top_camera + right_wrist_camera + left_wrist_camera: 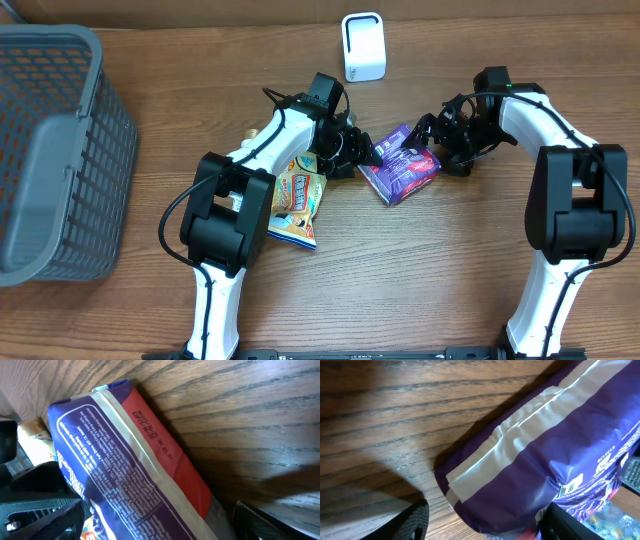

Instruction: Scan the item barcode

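Two spread claws, left gripper and right gripper, straddle the purple packet lying on the table near the scanner, clamping nothing. Uneven closing could skid or crumple it, spoiling the scan.

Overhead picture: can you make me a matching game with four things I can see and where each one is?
Things:
1. grey basket
2. white scanner
3. purple packet
4. orange packet

Places:
A. partly under the left arm
B. far left side of the table
C. between the left gripper and the right gripper
D. at the back, in the middle

Pairs: 1-B, 2-D, 3-C, 4-A.
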Robot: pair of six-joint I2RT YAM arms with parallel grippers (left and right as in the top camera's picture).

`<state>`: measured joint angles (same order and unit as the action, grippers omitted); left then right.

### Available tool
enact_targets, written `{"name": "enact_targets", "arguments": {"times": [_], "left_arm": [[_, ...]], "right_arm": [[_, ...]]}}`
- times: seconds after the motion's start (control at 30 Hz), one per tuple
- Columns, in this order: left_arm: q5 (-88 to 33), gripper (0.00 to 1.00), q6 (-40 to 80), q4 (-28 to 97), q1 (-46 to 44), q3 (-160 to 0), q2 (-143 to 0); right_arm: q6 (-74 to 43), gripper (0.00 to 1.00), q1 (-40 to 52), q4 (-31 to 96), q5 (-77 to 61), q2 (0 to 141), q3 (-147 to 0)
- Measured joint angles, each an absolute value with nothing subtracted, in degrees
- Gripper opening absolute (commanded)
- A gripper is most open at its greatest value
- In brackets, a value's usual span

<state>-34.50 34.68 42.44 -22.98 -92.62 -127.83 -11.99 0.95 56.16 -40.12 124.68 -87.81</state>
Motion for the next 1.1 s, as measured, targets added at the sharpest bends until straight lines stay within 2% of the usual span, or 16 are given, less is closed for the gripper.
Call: {"name": "enact_targets", "arguments": {"times": [0.27,0.37,0.57,0.83,0.9,1.1], "left_arm": [[-33.6,0.62,36.6,42.5,-23.2,-92.6,-127.7],[-32.7,0.70,37.7,42.8,-23.2,-92.6,-127.5],[-32.8,0.75,37.4,42.8,-23.1,-92.6,-127.3],[-38.8,0.79,29.6,43.2,-22.0,-92.7,-127.3],[-40.4,0.79,27.3,43.5,-22.0,-93.1,-127.3],[-43.6,0.81,20.7,43.7,-22.0,-95.0,-127.3]], "right_arm": [[-9.2,0.91,0.8,53.5,-42.3,124.7,-87.0],[-7.5,0.75,0.9,52.1,-43.6,124.7,-86.4],[-6.5,0.51,0.9,52.2,-45.5,125.3,-85.8],[-6.2,0.42,0.8,57.2,-46.8,125.3,-87.1],[-5.9,0.30,0.5,61.2,-45.0,125.3,-89.8],[-6.0,0.06,-0.7,72.4,-33.6,125.3,-102.2]]}}
